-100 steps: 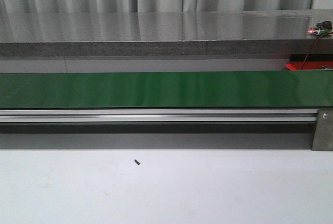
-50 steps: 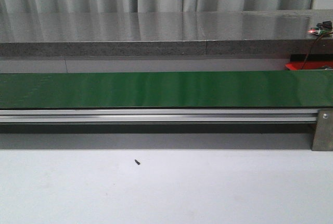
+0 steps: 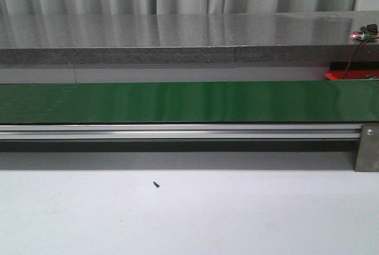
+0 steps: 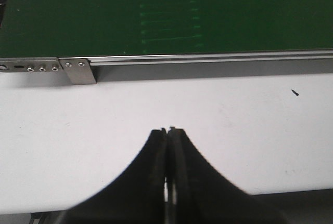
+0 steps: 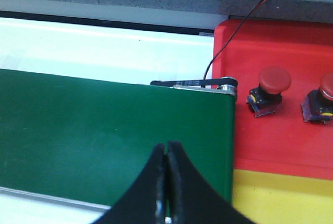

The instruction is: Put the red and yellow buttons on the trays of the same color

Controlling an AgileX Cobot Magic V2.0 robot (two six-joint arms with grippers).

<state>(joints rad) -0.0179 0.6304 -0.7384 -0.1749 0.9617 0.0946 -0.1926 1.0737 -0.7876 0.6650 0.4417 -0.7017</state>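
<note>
Front view shows nothing different across the last second: the white tabletop (image 3: 189, 219) with its small dark speck (image 3: 156, 184), the aluminium rail (image 3: 177, 131) and the long green conveyor belt (image 3: 177, 102) look the same, and no button rides the belt, so the robot is probably waiting for the next one. Neither arm appears in that view. At the left wrist, the black left gripper (image 4: 167, 132) hangs over the bare table with its fingers pressed together, well short of the rail. The black right gripper (image 5: 167, 146), likewise closed on nothing, hovers above the belt near its end roller (image 5: 227, 84). Just past that edge lies the flat yellow tray (image 5: 281, 198), empty as far as it shows, then the flat red tray (image 5: 270, 141) holding two red mushroom-head buttons (image 5: 271, 90), one cut off at the frame. Beyond runs a grey stone ledge (image 3: 177, 36), leaving open room over belt and table
</note>
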